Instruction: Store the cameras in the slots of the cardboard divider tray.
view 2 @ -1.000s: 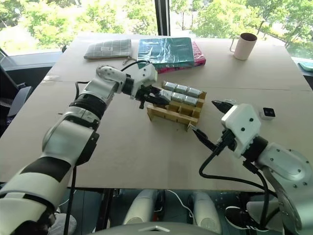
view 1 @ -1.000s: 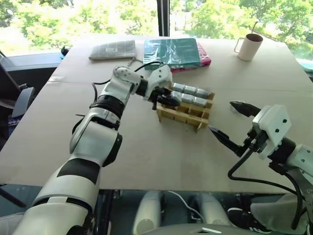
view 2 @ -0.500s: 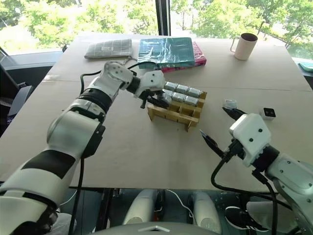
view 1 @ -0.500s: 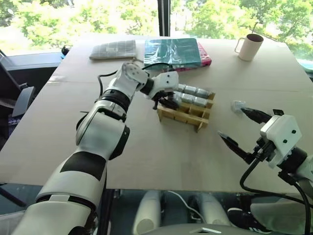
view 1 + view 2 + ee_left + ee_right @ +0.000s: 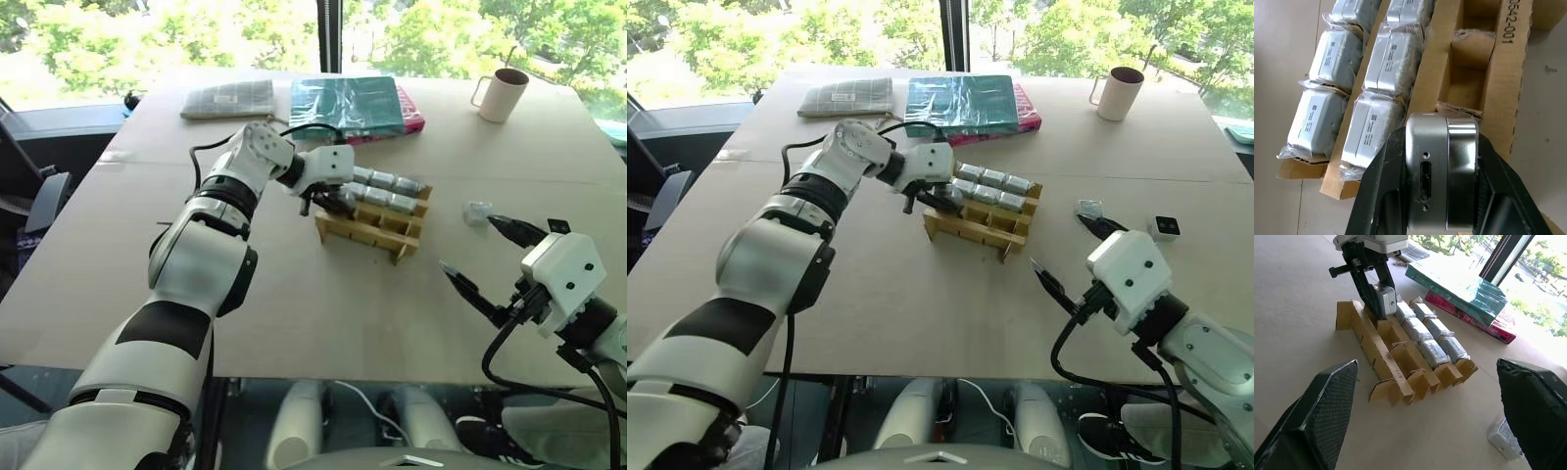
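Clamped between my left gripper's (image 5: 1442,196) two black fingers is a bare silver camera (image 5: 1441,171), hanging just above the near row of the cardboard divider tray (image 5: 1493,93), over the open slots beside the filled rows. Six wrapped cameras (image 5: 1378,122) already sit in the two far rows.

My right gripper (image 5: 480,257) hangs spread wide and holding nothing, with a wrapped camera (image 5: 475,212) on the table (image 5: 294,304) near its far finger and a white one with a black face (image 5: 1162,227) a little farther off.

Risks, as I judge them: the camera looks a close fit (the slot walls are thin card), so coming down tilted or off-centre could catch a divider, crush it or shove the light tray along.

Readable print: "42-001" on the tray's strip; the wrapper labels are too small to read.
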Robot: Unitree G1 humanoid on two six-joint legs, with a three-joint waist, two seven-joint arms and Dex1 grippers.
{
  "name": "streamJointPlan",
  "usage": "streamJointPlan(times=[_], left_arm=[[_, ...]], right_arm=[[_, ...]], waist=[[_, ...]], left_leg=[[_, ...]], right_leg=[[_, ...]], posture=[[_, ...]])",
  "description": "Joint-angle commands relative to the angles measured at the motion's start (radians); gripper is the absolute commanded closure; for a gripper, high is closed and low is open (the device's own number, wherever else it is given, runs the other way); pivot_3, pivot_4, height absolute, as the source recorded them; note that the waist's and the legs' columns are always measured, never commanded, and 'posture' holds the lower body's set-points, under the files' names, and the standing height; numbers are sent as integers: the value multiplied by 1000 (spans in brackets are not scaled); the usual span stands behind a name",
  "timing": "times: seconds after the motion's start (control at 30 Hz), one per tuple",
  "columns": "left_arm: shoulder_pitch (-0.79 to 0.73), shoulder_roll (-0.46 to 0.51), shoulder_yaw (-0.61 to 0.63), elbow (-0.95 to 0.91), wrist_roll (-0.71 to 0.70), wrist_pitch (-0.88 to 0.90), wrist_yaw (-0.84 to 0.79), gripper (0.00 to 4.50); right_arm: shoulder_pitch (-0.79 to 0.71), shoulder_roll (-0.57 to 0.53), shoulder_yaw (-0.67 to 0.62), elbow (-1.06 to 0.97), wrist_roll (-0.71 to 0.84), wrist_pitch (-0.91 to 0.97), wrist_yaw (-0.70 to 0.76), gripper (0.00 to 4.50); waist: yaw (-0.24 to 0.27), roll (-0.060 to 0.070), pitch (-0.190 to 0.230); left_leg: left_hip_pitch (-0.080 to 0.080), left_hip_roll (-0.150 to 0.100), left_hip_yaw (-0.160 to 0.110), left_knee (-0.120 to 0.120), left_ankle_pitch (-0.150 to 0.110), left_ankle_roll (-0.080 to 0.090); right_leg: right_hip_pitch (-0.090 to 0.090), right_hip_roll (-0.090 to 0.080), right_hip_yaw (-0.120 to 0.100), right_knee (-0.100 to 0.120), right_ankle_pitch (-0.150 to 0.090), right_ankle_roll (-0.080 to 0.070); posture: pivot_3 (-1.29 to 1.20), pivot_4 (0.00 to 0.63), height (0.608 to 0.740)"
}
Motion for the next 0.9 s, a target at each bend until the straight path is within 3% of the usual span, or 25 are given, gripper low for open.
streamJointPlan(times=[0.03,0.63,0.7,0.73,0.87,0.9], left_arm=[[-10,-1,7,-6,17,-32,2,3593],[4,-22,-8,1,75,-87,-26,3593],[0,-29,23,1,43,-66,-61,2553],[-3,-29,39,-2,27,-60,-72,2298],[-26,-2,158,-12,-94,49,-210,591],[-30,8,180,-15,-114,80,-233,591]], right_arm=[[0,-14,2,-38,13,-31,-20,0],[-8,-69,62,-38,51,-60,-104,0],[-6,-75,65,-38,53,-63,-111,0],[-4,-77,67,-38,54,-66,-114,0],[2,-86,76,-38,60,-78,-131,0],[3,-88,79,-38,61,-80,-135,0]], waist=[[0,0,0],[0,0,-1],[0,0,-1],[0,0,-1],[0,0,-1],[-1,0,-1]], left_leg=[[0,0,0,0,0,0],[2,0,0,2,0,0],[2,0,0,2,0,0],[1,0,0,2,0,0],[1,0,0,3,0,0],[1,0,0,3,0,0]], right_leg=[[0,0,0,0,0,0],[2,0,0,1,0,0],[2,0,0,1,0,0],[2,0,0,1,0,0],[2,0,0,1,0,0],[2,0,0,1,0,0]], posture=[[0,150,740],[0,150,740],[0,150,740],[0,150,740],[0,150,740],[0,150,740]])
